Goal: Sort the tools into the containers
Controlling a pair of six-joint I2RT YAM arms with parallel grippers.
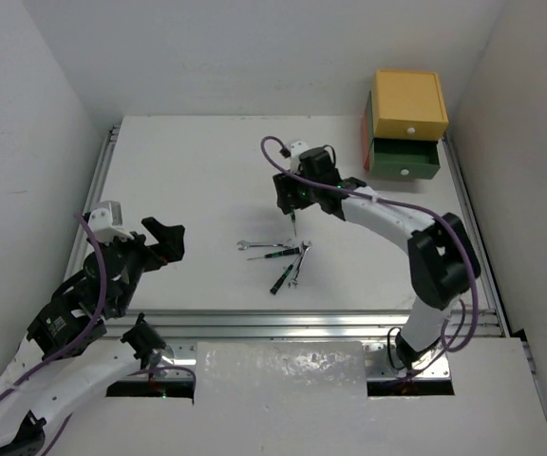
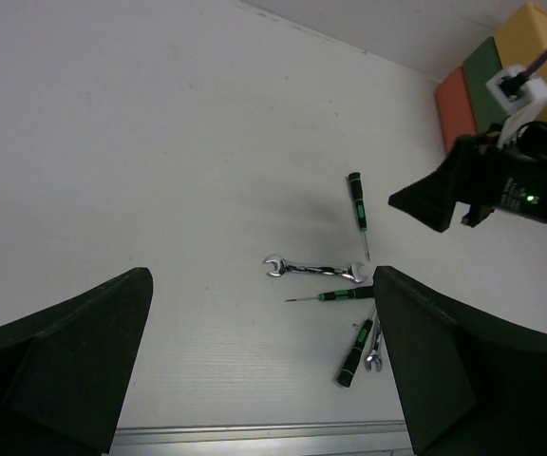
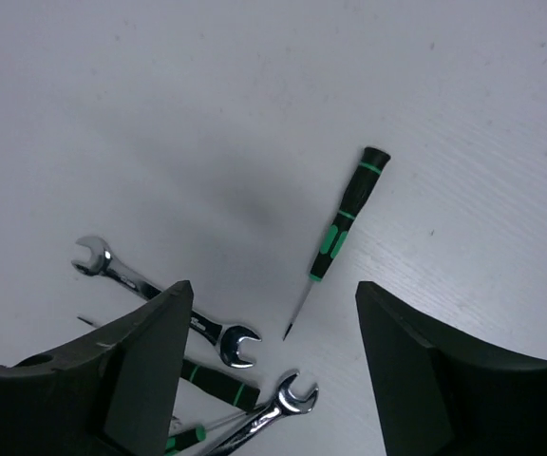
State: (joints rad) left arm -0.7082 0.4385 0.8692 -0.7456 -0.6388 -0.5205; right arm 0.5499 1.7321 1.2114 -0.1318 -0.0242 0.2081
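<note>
**Sorting in progress, five tools left.** Five tools lie loose on the tabletop (image 1: 188, 171): three thin black-green screwdrivers and two small silver wrenches. No other tool is in view. The three stacked drawers stand at the far right corner: yellow drawer (image 1: 409, 100) on top, green drawer (image 1: 405, 160) below it, orange-red drawer (image 2: 454, 95) at the bottom. Their interiors are mostly hidden, so what has already been sorted cannot be told.

The right hand (image 1: 292, 201) hovers with its fingers apart and empty, above the lone screwdriver (image 3: 345, 214), which lies flat and apart from the other tools. Its long axis runs roughly from far to near across the tabletop, with the handle at the far end and the tip pointing toward the cluster.

In the cluster, one wrench (image 3: 160, 296) lies crosswise, its near jaw just beside that tip. The second wrench (image 2: 375, 342) and two more screwdrivers (image 2: 354, 351) lie nearer the arm bases.

The left hand (image 1: 164, 242) hangs at the left, fingers apart and holding nothing, well apart from the tools.

Judged stage: the lone screwdriver is the next pick.
</note>
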